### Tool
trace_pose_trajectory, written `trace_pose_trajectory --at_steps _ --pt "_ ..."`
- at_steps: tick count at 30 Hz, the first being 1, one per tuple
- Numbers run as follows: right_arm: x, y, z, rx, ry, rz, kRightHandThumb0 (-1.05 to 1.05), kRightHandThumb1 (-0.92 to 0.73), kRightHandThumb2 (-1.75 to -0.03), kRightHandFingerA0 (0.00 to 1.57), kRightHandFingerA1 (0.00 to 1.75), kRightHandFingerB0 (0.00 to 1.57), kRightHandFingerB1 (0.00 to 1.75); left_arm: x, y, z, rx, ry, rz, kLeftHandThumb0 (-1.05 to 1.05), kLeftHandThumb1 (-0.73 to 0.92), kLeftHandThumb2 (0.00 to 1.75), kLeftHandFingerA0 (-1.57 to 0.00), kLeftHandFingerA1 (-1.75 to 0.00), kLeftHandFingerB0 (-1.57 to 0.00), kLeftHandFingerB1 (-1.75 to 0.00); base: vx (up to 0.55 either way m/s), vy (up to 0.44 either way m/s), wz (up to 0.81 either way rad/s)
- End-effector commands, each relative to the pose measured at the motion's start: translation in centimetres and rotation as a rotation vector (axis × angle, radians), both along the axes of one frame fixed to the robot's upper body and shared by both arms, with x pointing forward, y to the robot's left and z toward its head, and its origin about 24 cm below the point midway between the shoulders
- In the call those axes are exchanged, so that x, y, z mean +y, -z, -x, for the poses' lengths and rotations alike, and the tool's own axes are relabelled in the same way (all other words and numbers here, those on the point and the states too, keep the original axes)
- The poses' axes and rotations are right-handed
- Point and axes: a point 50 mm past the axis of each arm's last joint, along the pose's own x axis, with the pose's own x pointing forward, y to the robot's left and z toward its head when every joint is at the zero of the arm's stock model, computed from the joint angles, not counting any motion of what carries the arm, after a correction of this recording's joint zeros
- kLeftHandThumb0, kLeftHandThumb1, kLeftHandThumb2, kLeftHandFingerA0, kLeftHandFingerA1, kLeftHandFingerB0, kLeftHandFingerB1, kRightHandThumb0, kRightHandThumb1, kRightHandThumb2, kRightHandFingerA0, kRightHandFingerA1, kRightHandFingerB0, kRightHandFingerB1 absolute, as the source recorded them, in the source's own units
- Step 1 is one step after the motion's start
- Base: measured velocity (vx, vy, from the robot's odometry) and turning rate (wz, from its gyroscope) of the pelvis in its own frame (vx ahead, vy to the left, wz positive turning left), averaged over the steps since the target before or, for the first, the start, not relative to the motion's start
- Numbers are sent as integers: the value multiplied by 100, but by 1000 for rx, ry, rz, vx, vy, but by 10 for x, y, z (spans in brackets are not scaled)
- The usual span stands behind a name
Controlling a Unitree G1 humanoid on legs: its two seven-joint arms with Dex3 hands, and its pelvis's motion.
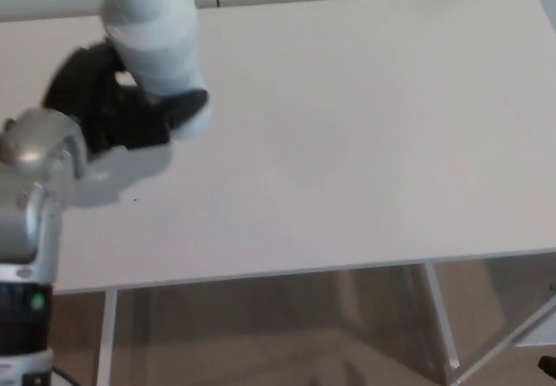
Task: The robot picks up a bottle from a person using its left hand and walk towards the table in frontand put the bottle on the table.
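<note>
A white bottle point(155, 43) with a white cap is held upright in my black left hand point(117, 99), whose fingers wrap around its lower part. Hand and bottle hover over the left part of the white table point(347, 143); a soft shadow lies on the tabletop below them. The bottle's base is clear of the surface. My silver left forearm point(30, 203) rises from the lower left corner. A bit of my right hand shows at the lower right edge.
The table's front edge point(304, 273) runs across the lower part of the picture, with its white legs point(439, 316) and beige floor below. A white wall with dark strips lies behind the table's far edge.
</note>
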Motion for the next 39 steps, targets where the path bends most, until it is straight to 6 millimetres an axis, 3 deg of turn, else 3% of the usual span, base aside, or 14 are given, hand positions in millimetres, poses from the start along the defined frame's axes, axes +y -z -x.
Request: trace_pose_trajectory --at_steps 1,5,10,11,15,16,20,30,31,32,33,39 --pt "-5 -2 1 -1 12 12 -37 -43 -91 68 86 37 67 -19 7 14 22 55 -16 -15 87 65 -96 -142 -66 -91 0 0 0" --pt "-5 -2 1 5 3 26 -36 -46 -90 69 86 36 65 -34 16 24 14 102 -66 -12 89 66 -99 -142 -68 -95 0 0 0" --pt "-1 -2 -1 -13 1 16 -41 -37 -88 69 87 41 68 -44 31 32 8 160 -91 -9 91 66 -99 -138 -65 -97 0 0 0" --pt "0 -2 -1 -17 -5 14 -41 -44 -72 66 90 42 67 -46 34 33 22 155 -89 -8 91 66 -99 -140 -66 -96 0 0 0" --pt "0 -2 -1 -15 -24 29 -41 -46 -73 65 88 41 67 -49 43 35 37 152 -97 -7 90 70 -96 -146 -68 -93 0 0 0" --pt "0 -2 0 -13 -23 27 -40 -39 -90 69 86 40 67 -50 45 35 41 149 -96 -8 91 69 -95 -147 -68 -94 0 0 0" --pt "-2 -2 1 0 -16 30 -36 -44 -90 69 86 40 68 -50 52 35 48 139 -102 -5 91 70 -95 -147 -67 -94 0 0 0" --pt "-7 -2 3 8 -13 35 -37 -45 -89 69 85 39 67 -33 55 16 47 60 -66 -7 91 69 -92 -151 -63 -98 0 0 0" --pt "-7 -2 3 7 -9 34 -33 -51 -75 68 88 41 67 -30 54 13 43 49 -49 -10 90 69 -92 -152 -62 -98 0 0 0" --pt "-7 -2 3 10 -3 31 -33 -49 -75 70 89 41 68 -26 52 9 52 24 -11 -14 88 70 -95 -150 -61 -98 0 0 0" --pt "-6 -2 3 10 -1 31 -36 -43 -88 72 88 42 69 -24 50 5 52 10 15 -14 88 70 -94 -149 -61 -98 0 0 0" --pt "-4 -2 2 1 -13 23 -38 -43 -90 68 86 40 68 -15 42 -9 45 -58 92 -16 84 72 -95 -149 -65 -98 0 0 0"
